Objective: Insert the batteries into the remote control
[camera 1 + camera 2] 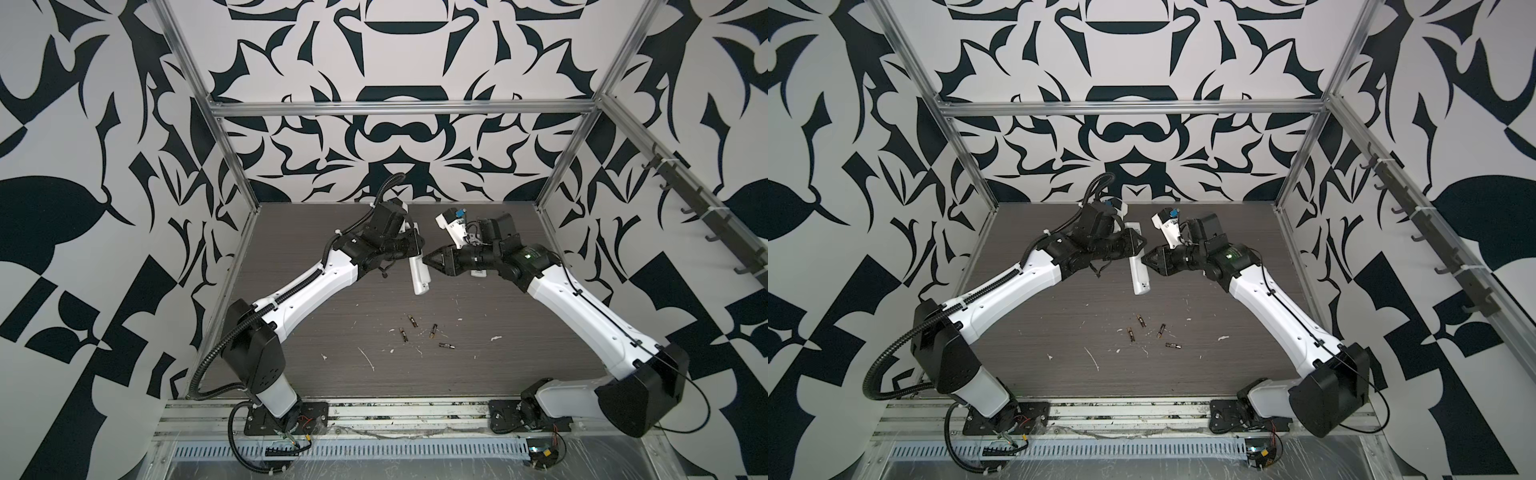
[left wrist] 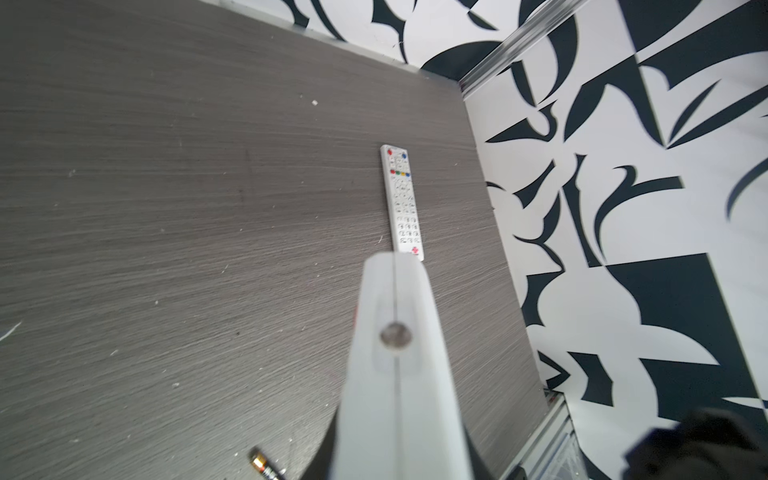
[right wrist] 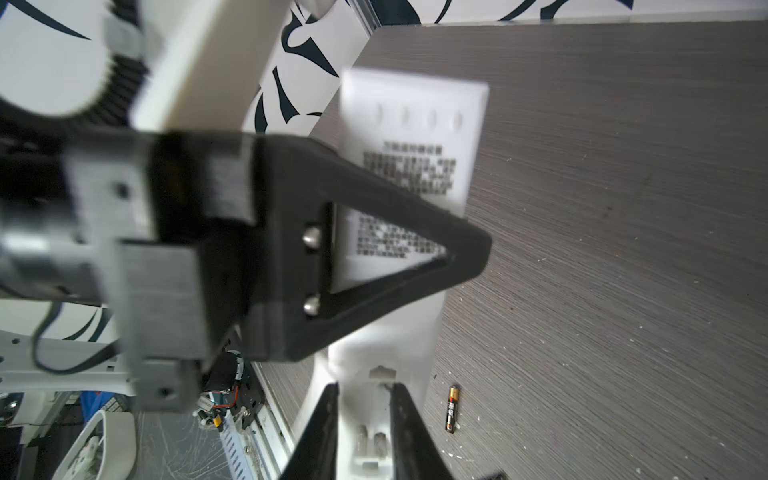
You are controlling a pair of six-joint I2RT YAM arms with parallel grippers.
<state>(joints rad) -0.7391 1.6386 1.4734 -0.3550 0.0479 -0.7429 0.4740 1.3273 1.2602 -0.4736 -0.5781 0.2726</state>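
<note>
Deck is dark grey wood-grain laminate [image 1: 498, 374] littered with white scraps [image 1: 365, 357]. It sits inside an aluminium frame [image 1: 399, 109], with black-and-white patterned walls [image 1: 399, 50] on three sides. I have the remote control [image 1: 419, 276] clamped in the left gripper [image 1: 413, 251], jaws closed on its two faces, lifted off the deck and back side toward the right wrist camera. The right gripper [image 1: 426, 262] has its tip right at the remote control. In the right wrist view its fingers [image 3: 328, 436] stand narrowly apart with the remote control's white battery cover between them. All four batteries [image 1: 411, 321] lie loose on the deck, well clear of the remote control on the arm-base side, apart from each other. The back of the remote control carries a block of printed text, too blurred to read. One battery [image 3: 452, 409] shows a black-and-orange label I can't read either. A second remote [image 2: 401, 199] lies buttons-up on the deck beyond the remote control, with coloured keys and a small red logo I can't make out. In a top view the right arm covers most of it. In the left wrist view the remote control is just a blurred white end, and one battery is cut by the frame edge.
</note>
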